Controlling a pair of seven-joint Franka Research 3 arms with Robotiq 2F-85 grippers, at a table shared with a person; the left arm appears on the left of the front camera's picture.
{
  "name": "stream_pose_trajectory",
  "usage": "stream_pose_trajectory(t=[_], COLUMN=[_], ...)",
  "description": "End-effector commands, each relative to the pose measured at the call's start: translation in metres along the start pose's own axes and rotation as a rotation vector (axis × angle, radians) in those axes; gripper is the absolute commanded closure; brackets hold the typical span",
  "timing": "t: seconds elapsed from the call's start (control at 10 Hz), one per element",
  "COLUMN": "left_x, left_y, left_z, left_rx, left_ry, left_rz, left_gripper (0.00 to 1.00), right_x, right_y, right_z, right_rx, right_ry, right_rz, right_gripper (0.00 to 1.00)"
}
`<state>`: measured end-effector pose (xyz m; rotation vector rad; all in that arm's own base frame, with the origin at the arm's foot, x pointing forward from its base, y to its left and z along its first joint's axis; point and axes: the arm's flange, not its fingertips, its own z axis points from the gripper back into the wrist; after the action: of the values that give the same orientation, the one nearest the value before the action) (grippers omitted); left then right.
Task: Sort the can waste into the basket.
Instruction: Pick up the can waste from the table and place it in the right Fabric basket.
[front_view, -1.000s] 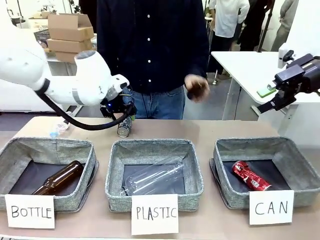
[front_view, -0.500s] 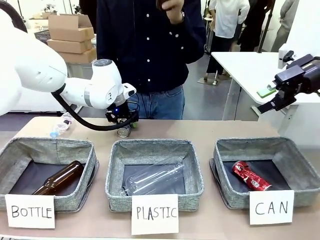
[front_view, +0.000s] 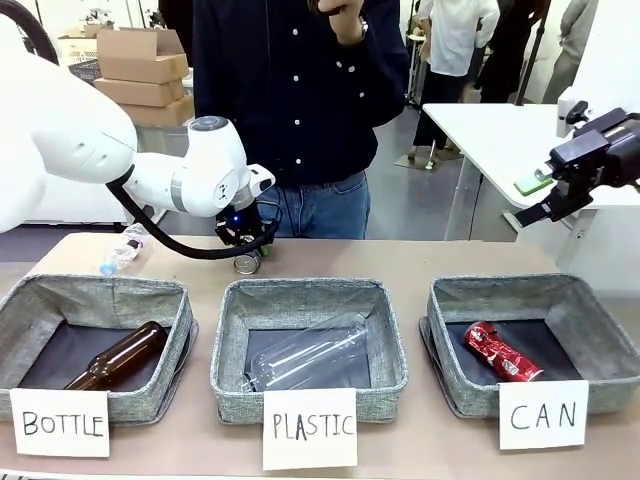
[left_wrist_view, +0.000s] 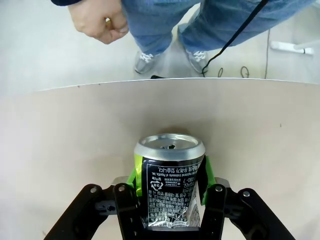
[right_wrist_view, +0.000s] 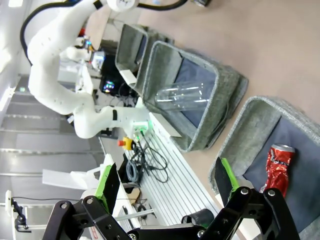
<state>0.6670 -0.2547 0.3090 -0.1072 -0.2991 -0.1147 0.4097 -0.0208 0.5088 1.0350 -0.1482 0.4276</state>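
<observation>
At the far side of the table (front_view: 420, 255), the dark can (left_wrist_view: 170, 185) is clamped between the green pads (left_wrist_view: 133, 172) of the left gripper (left_wrist_view: 171, 175). Its long axis runs roughly along the fingers, bottom end toward the person. It sits just behind the PLASTIC basket (front_view: 310, 292). The CAN basket (front_view: 605, 335), holding the red can (front_view: 500, 352), lies well to the right, so the carry likely crosses the middle. The right gripper (right_wrist_view: 165, 182) hangs nearer that basket, jaws apart, empty.
</observation>
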Motion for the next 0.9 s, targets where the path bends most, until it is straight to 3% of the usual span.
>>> stream_pose_trajectory(t=[0.0,0.2,0.4,0.6,0.7,0.8], left_x=[-0.005,-0.008,-0.037,-0.101,-0.144,-0.184], left_y=[-0.003,0.000,0.013,0.051,0.069,0.080], left_z=[0.003,0.012,0.090,0.189,0.226,0.246], left_rx=[0.049,0.028,-0.059,-0.235,-0.395,-0.499], left_ry=[-0.004,0.009,-0.003,-0.045,-0.007,-0.031], left_rz=[0.024,0.050,0.035,-0.035,-0.176,-0.289], left_gripper=[1.00,1.00,1.00,1.00,1.00,1.00], right_x=[0.001,0.001,0.001,0.001,0.001,0.001], right_y=[0.000,0.000,0.000,0.000,0.000,0.000], right_z=[0.002,0.002,0.002,0.002,0.002,0.002], right_rx=[-0.006,-0.006,-0.006,-0.006,-0.006,-0.006], right_ry=[0.000,0.000,0.000,0.000,0.000,0.000], right_rz=[0.007,0.007,0.007,0.007,0.007,0.007], right_gripper=[0.00,0.00,0.00,0.00,0.00,0.00])
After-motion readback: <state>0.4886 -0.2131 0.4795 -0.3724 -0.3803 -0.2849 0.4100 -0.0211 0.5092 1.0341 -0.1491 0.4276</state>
